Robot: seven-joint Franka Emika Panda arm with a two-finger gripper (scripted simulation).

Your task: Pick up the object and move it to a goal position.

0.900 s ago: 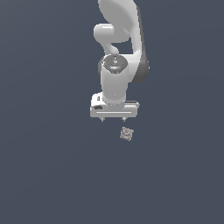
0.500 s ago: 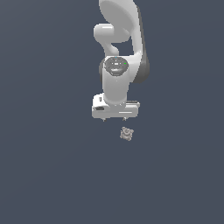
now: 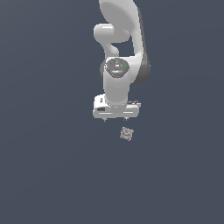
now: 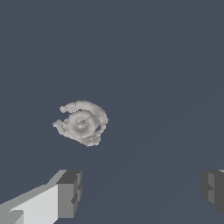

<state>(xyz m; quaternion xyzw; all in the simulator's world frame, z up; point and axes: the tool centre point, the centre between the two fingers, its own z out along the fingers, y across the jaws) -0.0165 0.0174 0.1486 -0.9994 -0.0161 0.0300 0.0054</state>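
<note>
The object [image 3: 126, 134] is a tiny lumpy grey-beige piece lying on the flat dark surface, just below and slightly toward the exterior view's right of the white hand. In the wrist view the object [image 4: 82, 123] looks like a knobbly ring with a round hub. My gripper [image 3: 115, 119] points down above the surface, its short fingertips [image 3: 104, 119] wide apart. In the wrist view the gripper [image 4: 142, 190] is open, one grey finger pad [image 4: 69, 192] showing on one side and another at the frame edge. The object lies beyond the fingers, not between them, and nothing is held.
The white arm [image 3: 120, 48] rises behind the hand toward the top of the exterior view. The dark grey-blue surface [image 3: 52, 166] fills the rest of both views.
The arm's wrist has shifted slightly; the hand stays at about the same spot above the object. The object has not moved.
</note>
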